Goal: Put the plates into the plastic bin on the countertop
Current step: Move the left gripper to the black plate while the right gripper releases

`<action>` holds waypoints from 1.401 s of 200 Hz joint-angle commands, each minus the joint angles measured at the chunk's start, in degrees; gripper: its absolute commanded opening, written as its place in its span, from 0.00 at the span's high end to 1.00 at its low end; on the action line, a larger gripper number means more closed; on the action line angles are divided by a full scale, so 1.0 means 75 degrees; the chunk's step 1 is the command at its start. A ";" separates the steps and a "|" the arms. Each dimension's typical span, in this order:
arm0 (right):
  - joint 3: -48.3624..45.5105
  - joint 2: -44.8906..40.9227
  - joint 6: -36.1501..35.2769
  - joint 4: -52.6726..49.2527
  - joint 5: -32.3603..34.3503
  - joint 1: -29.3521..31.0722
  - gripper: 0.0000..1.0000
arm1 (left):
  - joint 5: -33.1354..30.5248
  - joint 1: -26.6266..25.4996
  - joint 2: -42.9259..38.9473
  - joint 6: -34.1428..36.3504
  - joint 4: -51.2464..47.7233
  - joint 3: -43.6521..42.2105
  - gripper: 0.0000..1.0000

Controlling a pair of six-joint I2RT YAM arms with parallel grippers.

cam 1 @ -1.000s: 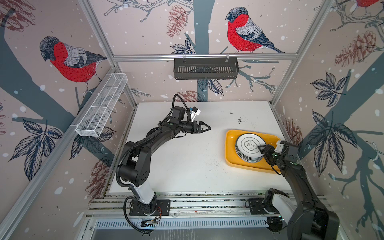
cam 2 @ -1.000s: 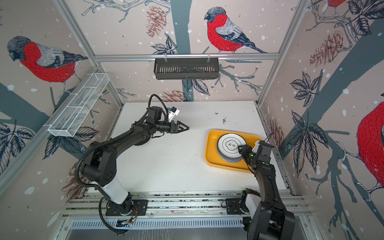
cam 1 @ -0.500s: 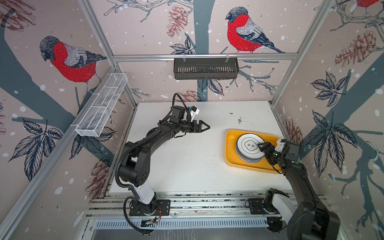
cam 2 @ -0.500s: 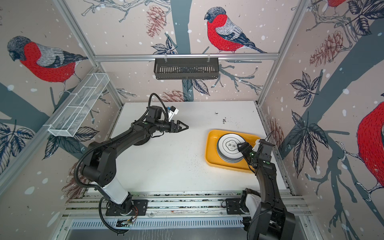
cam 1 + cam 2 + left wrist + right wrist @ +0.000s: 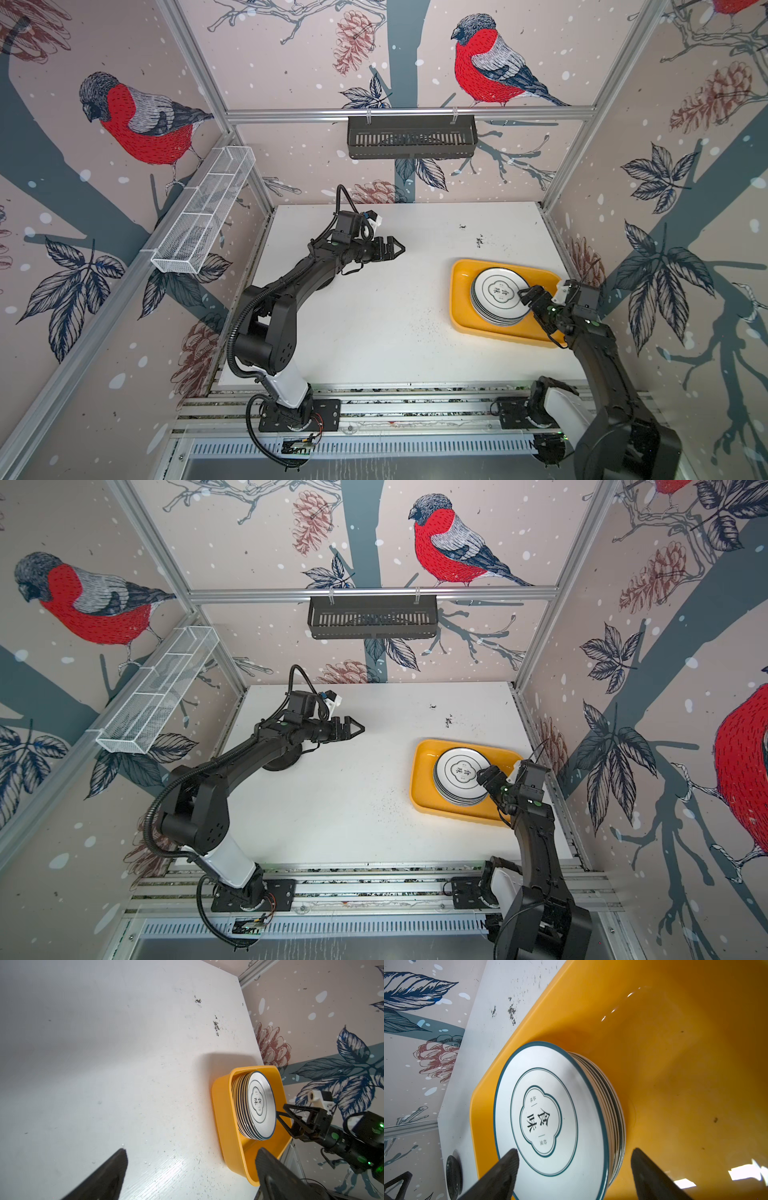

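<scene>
The left arm (image 5: 291,286) and right arm (image 5: 602,361) are matte black, each with a white lowest link (image 5: 286,384) on a black, screwed base plate (image 5: 328,415). A ribbed black cable (image 5: 232,345) loops beside the left arm. Green lights (image 5: 333,1135) glow near the right wrist. The jaws are black, pointed, triangular frames.

Top views look down; wrist views share plates (image 5: 260,1105).

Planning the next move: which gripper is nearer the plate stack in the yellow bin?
Right. The right gripper sits open at the rim of the plate stack; the left gripper hovers open far off over the countertop.
</scene>
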 commanded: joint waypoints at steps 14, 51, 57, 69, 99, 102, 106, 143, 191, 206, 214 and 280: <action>0.0036 -0.0092 -0.0070 -0.0027 0.0247 0.0016 0.11 | -0.0802 0.0428 -0.0341 -0.0443 0.0249 -0.0351 0.04; 0.0010 -0.0116 -0.0122 0.0040 0.0310 0.0016 0.01 | -0.1173 0.1179 -0.0481 -0.1056 0.0691 -0.0845 0.04; -0.0002 -0.0130 -0.0131 0.0070 0.0305 0.0021 0.00 | -0.1361 0.1292 -0.0498 -0.1129 0.0705 -0.0916 0.04; 0.0007 -0.0145 -0.0150 0.0122 0.0287 0.0020 0.00 | -0.1874 0.1461 -0.0561 -0.1143 0.0647 -0.1008 0.03; -0.0014 -0.0145 -0.0156 0.0259 0.0415 0.0018 0.00 | -0.3460 0.1801 -0.0716 -0.1300 0.0233 -0.1077 0.04; -0.0014 -0.0156 -0.0157 0.0271 0.0419 0.0017 0.00 | -0.3620 0.1826 -0.0724 -0.1322 0.0171 -0.1060 0.03; -0.0014 -0.0149 -0.0149 0.0284 0.0427 0.0015 0.00 | -0.3804 0.1872 -0.0722 -0.1309 0.0107 -0.1047 0.04; 0.0072 -0.0241 -0.0168 0.0382 0.0480 0.0016 0.01 | -0.5113 0.2133 -0.0768 -0.0882 -0.0206 -0.0926 0.04; 0.0666 -0.0424 -0.0527 0.0340 0.0636 0.0026 0.01 | -0.5486 0.2835 -0.0294 -0.0154 -0.0606 -0.0499 0.04; 0.0824 -0.0458 -0.0602 0.0376 0.0654 0.0036 0.01 | -0.5277 0.3100 -0.0055 -0.0119 -0.0723 -0.0379 0.04; 0.0883 -0.0479 -0.0606 0.0411 0.0636 0.0049 0.01 | -0.5195 0.3225 0.0071 -0.0089 -0.0791 -0.0309 0.04; 0.0803 -0.0819 -0.0437 0.0723 0.0750 0.0327 0.01 | -0.4445 0.4308 0.1054 0.0328 -0.1328 0.0219 0.05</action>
